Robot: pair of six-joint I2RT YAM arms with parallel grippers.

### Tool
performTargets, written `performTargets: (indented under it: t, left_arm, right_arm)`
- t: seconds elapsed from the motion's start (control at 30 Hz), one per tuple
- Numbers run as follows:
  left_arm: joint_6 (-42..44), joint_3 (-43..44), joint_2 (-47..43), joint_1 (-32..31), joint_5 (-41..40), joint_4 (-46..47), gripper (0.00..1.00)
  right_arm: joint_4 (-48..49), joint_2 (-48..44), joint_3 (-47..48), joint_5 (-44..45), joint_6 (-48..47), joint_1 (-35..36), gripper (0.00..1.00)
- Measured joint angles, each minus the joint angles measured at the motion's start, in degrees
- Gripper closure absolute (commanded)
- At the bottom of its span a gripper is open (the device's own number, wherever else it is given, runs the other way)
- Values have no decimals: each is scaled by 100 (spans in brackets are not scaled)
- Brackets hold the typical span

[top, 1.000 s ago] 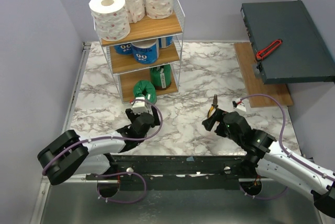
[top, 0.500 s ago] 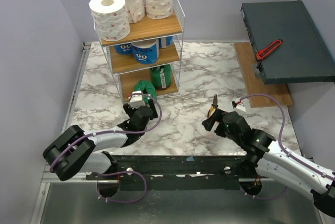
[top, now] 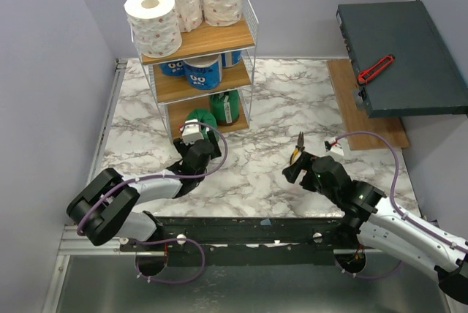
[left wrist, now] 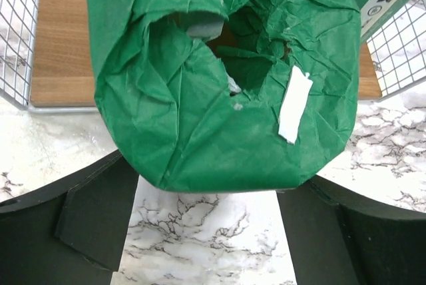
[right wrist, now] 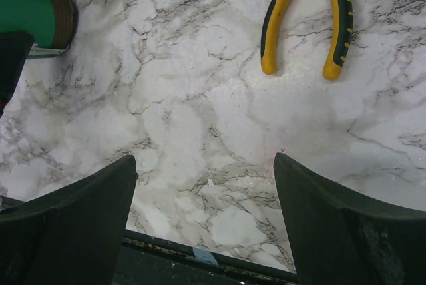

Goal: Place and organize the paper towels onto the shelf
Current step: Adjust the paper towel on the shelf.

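Paper towels (top: 152,22) sit on the shelf (top: 219,35): white on top, blue in the middle, green below. The left gripper (left wrist: 210,232) stands wide, gripping a lying green roll (left wrist: 219,78) by the bottom tier's front edge. The right gripper (right wrist: 206,225) gapes empty over marble, pliers (right wrist: 306,18) ahead.

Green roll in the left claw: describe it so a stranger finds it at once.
Find the white wire shelf at far left. At the front of its bottom tier a green roll lies on its side, held by the left claw. Its green neighbour stands upright.
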Motion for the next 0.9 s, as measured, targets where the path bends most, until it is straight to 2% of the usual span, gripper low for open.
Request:
performTargets:
  t: [0.9]
  left_arm:
    - [426, 588, 286, 713, -7, -15, 18]
  right_arm:
    - [11, -13, 0, -2, -22, 0, 13]
